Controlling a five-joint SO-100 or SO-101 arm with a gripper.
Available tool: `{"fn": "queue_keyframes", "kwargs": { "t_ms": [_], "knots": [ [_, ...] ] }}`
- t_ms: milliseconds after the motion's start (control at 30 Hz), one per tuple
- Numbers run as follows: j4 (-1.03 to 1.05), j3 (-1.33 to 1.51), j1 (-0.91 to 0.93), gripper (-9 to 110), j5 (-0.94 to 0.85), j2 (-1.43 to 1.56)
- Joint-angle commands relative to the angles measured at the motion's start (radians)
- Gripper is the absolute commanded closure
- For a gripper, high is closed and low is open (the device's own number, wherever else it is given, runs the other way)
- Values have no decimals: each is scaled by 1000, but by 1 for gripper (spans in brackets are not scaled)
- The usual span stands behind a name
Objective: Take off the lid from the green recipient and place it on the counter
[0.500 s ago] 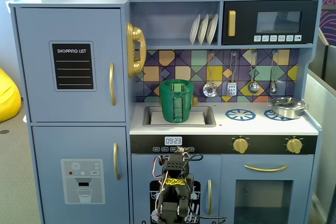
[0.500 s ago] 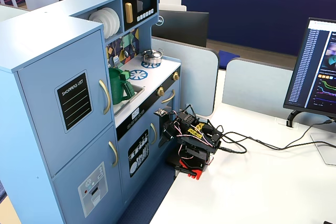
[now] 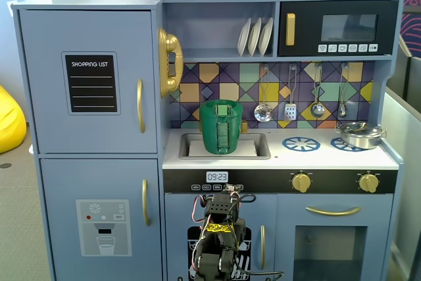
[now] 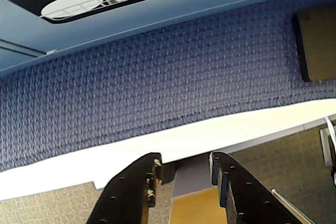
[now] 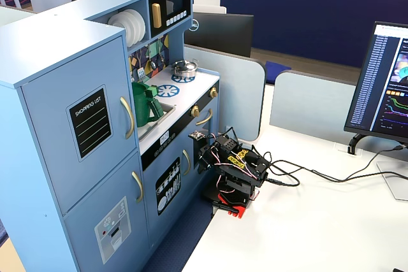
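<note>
Standing in the sink basin (image 3: 260,147) of the white flat counter (image 3: 329,156), well above and beyond the gripper, the tall dark-green tapered plastic recipient (image 3: 222,128) with a ribbed vertical strip on its front carries its flat round dark-green lid (image 3: 222,104) on top; what is inside cannot be seen. Farther up and to the right of the gripper in a fixed view, a shiny silver metal pot (image 3: 360,134) sits lidded on a blue printed burner.

Folded low on the edge of a white table (image 5: 306,221), the black jointed arm (image 5: 233,173) with exposed wires crouches in front of the blue toy kitchen's lower doors. Its black two-finger gripper (image 4: 184,163) points down past the table edge toward woven blue carpet (image 4: 157,77), jaws spread apart with nothing between them, far from both lid and recipient.
</note>
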Motion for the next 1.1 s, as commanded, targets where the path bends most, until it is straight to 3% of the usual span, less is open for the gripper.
{"fn": "queue_keyframes", "kwargs": {
  "t_ms": [0, 100, 267, 400, 567, 733, 1067],
  "knots": [
    [-64, -107, 25, 101, 97, -44],
    [-161, -301, 26, 101, -72, -141],
    [-364, -589, 6, 101, -210, -276],
    [-678, -652, -8, 100, -176, -325],
    [-1035, -670, -35, 94, -8, -391],
    [-1109, -703, -44, 92, -241, -505],
    [-1227, -755, -67, 73, -209, -601]
  ]
}}
